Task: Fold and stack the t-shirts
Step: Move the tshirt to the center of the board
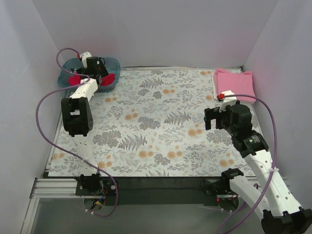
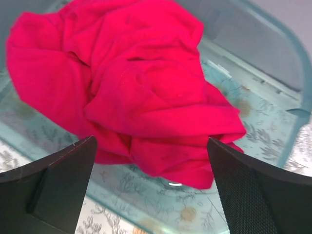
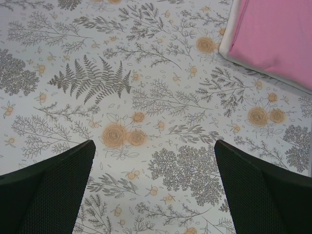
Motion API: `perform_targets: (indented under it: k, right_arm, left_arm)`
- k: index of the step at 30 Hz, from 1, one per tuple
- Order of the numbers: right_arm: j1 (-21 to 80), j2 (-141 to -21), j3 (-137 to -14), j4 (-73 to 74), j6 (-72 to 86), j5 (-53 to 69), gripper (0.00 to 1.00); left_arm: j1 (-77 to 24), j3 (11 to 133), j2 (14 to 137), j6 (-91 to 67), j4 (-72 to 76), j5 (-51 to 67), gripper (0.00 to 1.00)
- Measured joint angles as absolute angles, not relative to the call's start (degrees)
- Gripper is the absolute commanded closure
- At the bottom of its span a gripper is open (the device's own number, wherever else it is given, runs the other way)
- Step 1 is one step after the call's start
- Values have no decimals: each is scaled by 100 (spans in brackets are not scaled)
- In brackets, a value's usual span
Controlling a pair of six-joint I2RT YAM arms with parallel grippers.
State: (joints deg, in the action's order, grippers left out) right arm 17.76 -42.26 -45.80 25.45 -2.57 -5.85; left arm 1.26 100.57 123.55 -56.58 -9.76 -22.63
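A crumpled crimson red t-shirt point(image 2: 131, 87) lies inside the teal tub point(image 2: 273, 63) at the table's far left corner, seen in the top view as red patches point(image 1: 110, 78) either side of the arm. My left gripper point(image 2: 151, 161) hangs over the tub, jaws wide apart just above the shirt's near edge, nothing between them. A light pink t-shirt point(image 1: 235, 84) lies folded at the far right, also visible in the right wrist view point(image 3: 278, 39). My right gripper point(image 3: 153, 161) is open above bare cloth, a short way in front of the pink shirt.
The teal tub point(image 1: 66, 75) stands on the floral tablecloth point(image 1: 156, 126). White walls close in the back and both sides. A purple cable point(image 1: 46, 122) loops out beside the left arm.
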Motion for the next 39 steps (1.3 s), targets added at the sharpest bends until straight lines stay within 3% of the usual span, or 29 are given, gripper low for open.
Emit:
perform_targets:
  k: [3, 6, 9, 11, 15, 30, 39]
  right_arm:
    - [1776, -4355, -4624, 2554, -255, -609, 2]
    - [1776, -4399, -4676, 2550, -244, -652, 2]
    - [1776, -4462, -4762, 2552, -215, -720, 2]
    - [1776, -4510, -4825, 2554, -191, -744, 2]
    - [1776, -4547, -4895, 2561, -169, -753, 2]
    - [1776, -4139, -4921, 2563, -106, -591, 2]
    - [1776, -3892, -4923, 2561, -106, -421, 2]
  left_arm:
    - [198, 10280, 12739, -5760, -1017, -2126, 14]
    - [316, 10422, 13045, -5927, -987, -1935, 25]
    - [399, 10602, 13205, -6049, -1007, -1782, 46]
    - [438, 10737, 13292, -6101, -998, -1706, 67]
    - [467, 10818, 13382, -6193, -1007, -1566, 99]
    - [296, 11421, 12582, -6114, -1197, -598, 100]
    - [-1024, 13185, 10962, -6241, -989, 572, 100]
